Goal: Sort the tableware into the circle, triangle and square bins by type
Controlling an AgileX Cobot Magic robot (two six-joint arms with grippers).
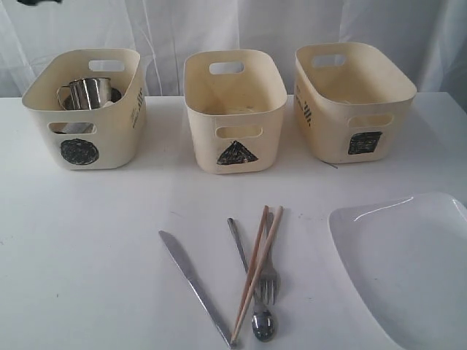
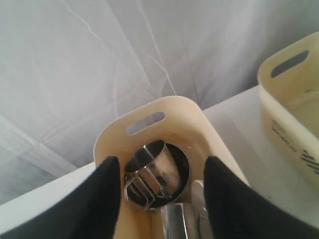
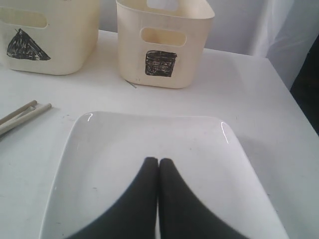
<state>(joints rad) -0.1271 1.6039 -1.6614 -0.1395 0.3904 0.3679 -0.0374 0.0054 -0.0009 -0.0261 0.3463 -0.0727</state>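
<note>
My left gripper [image 2: 162,164] hangs open over the circle bin [image 1: 109,138], with nothing between its fingers. Inside that bin [image 2: 149,104] a steel mug [image 2: 154,169] lies in a steel bowl [image 2: 185,162], and a second steel piece [image 2: 174,224] sits beside them. From outside, one mug [image 1: 89,92] shows above the rim. My right gripper [image 3: 158,160] is shut and empty, pointing towards the large white plate [image 3: 149,134]. Knife [image 1: 193,286], fork [image 1: 268,281], spoon [image 1: 260,324] and chopsticks [image 1: 257,273] lie together at the table's front. No white bowl shows.
The triangle bin [image 1: 235,109] stands in the middle and the square bin [image 1: 350,102] to the right, both at the back. The plate [image 1: 408,262] lies at the front right of the table. A white curtain hangs behind the bins. Only a bit of the left gripper shows in the exterior view.
</note>
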